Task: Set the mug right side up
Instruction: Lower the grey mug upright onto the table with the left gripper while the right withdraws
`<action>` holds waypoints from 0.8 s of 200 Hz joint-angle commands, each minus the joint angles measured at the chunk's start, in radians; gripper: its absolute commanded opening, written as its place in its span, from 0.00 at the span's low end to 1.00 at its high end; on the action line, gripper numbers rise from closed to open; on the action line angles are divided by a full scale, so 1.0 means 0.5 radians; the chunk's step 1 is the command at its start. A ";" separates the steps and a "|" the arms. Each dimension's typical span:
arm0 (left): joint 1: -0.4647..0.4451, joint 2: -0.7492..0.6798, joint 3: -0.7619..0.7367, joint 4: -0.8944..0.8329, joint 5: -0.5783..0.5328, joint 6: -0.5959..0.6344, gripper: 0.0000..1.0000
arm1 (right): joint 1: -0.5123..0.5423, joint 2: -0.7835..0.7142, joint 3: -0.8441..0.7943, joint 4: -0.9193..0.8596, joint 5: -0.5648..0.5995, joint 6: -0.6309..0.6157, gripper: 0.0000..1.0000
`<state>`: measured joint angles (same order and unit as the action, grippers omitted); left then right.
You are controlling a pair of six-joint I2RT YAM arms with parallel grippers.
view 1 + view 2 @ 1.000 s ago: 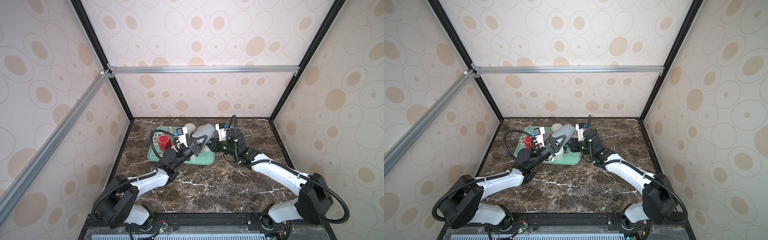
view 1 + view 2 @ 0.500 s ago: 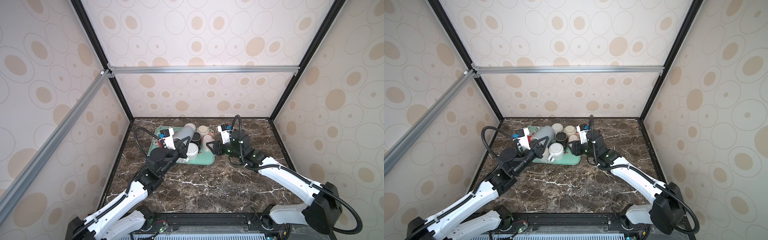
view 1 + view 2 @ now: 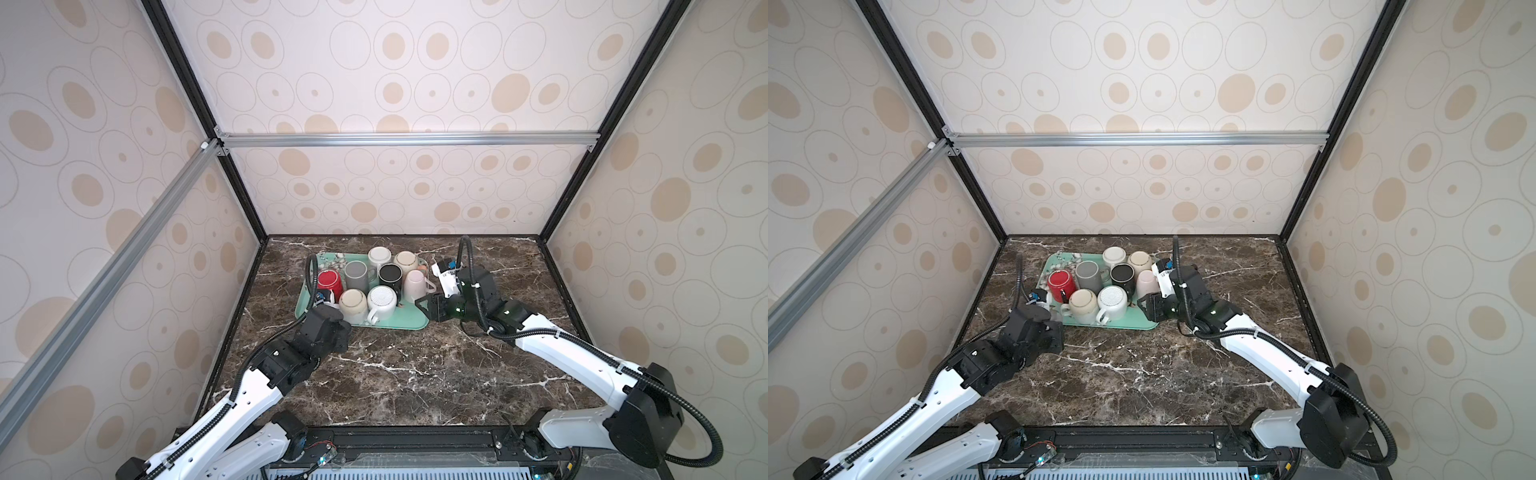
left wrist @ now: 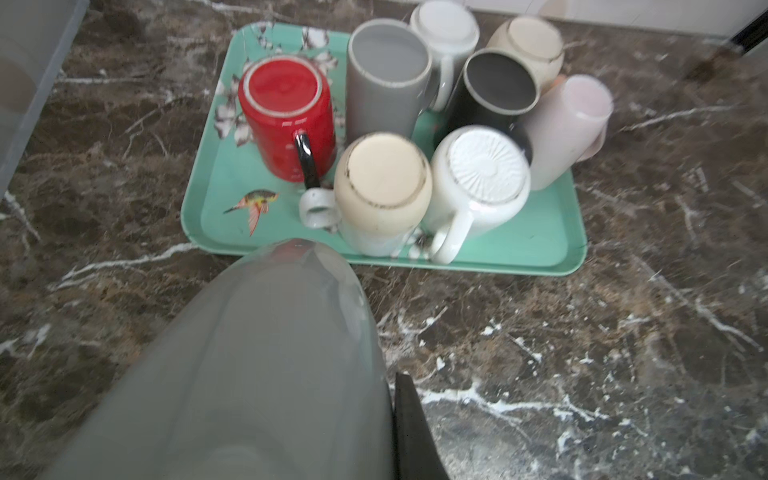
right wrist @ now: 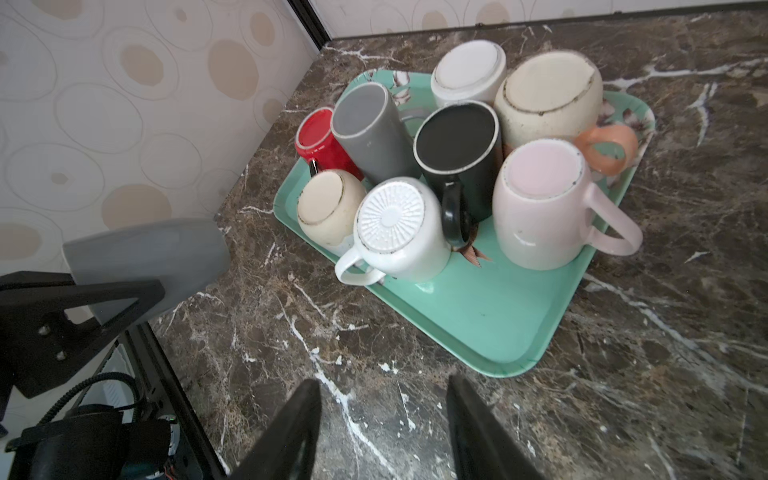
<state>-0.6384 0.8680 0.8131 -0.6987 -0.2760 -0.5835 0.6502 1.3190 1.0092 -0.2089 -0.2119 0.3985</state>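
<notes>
**A:** In both top views, eight mugs stand bottom-up on the tray (image 3: 409,323). I can't tell which is meant. The pink mug (image 3: 415,284) is at the tray edge nearest the right gripper (image 3: 428,308).

**B:** Left wrist view?

**A:** The left gripper (image 4: 316,270) has its fingers closed on a grey cup, just off the tray's rim.

**B:** Right wrist view?

**A:** The fingers are apart with nothing between them, short of the tray's corner.

**B:** Risk?

**A:** The mugs are tightly packed. I'd expect a wide reach to knock the black mug (image 5: 457,141).
</notes>
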 commanded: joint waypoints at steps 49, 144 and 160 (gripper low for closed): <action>0.097 0.401 0.289 -0.516 0.004 0.122 0.00 | 0.062 0.169 0.075 -0.178 0.130 -0.032 0.52; 0.543 0.892 0.216 -0.282 0.615 0.549 0.00 | 0.085 0.492 0.267 -0.175 0.245 -0.192 0.52; 0.628 0.936 0.212 -0.254 0.686 0.583 0.00 | 0.085 0.519 0.263 -0.152 0.260 -0.233 0.52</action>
<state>-0.3832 1.3243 0.8921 -0.8558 0.0147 -0.3645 0.6846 1.5532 1.1183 -0.2981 -0.1104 0.3305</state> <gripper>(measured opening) 0.092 0.521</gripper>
